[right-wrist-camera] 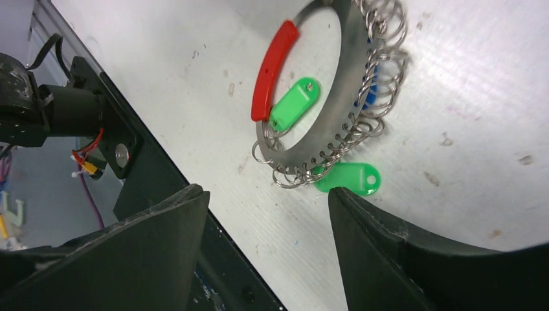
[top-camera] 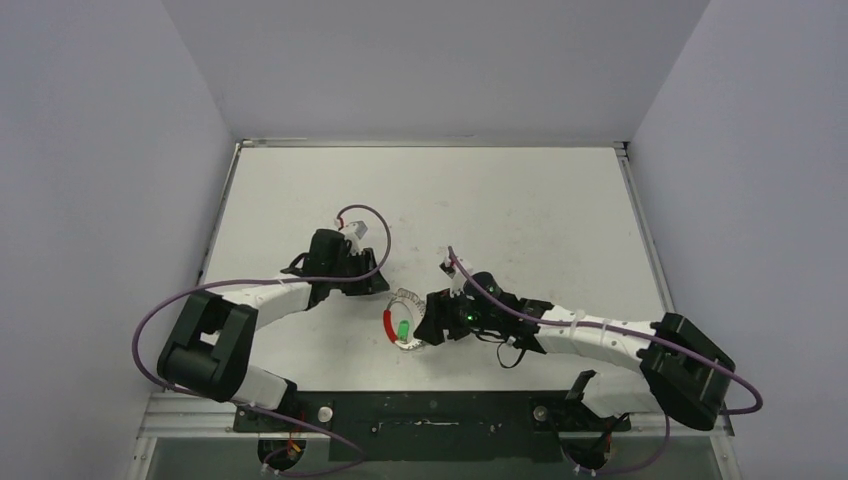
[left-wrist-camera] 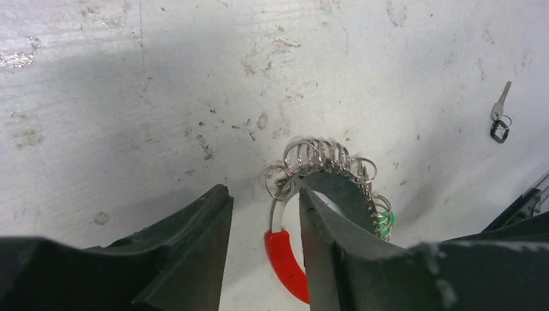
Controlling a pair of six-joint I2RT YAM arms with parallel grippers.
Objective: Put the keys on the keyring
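- The white table (top-camera: pixel 560 200) is scuffed and speckled with brownish marks; a black base plate (top-camera: pixel 430 412) runs along its near edge, and purple cables (top-camera: pixel 365 215) loop over both arms
- The right wrist view shows red and yellow wires (right-wrist-camera: pixel 84 162) beside that plate
- The left gripper (left-wrist-camera: pixel 263 194) sits low over the table just far-left of the keyring (right-wrist-camera: pixel 342 103), fingers spread with nothing pinched; in its own view its right finger (left-wrist-camera: pixel 330 240) covers part of the band
- The right gripper (right-wrist-camera: pixel 268 191) is just right of the keyring, its jaws wide apart with only bare table between them; from above it hides the loop's right side
- The keyring lies flat on the table between the 2 grippers, a little near of the table's middle
- It is a flat silvery band bent into a loop, closed by a red section (right-wrist-camera: pixel 275 65), its outer edge strung with many small wire rings (right-wrist-camera: pixel 388 39)
- 1 green key head (right-wrist-camera: pixel 294 103) lies inside the loop just beside the red section; a second green key head (right-wrist-camera: pixel 349 176) lies outside it, touching the small rings; a blue bit (right-wrist-camera: pixel 370 91) peeks from under them; no shafts can be made out
- A loose silver key (left-wrist-camera: pixel 500 116) with a dark loop at its head lies well apart from the keyring, at the right edge of the left wrist view
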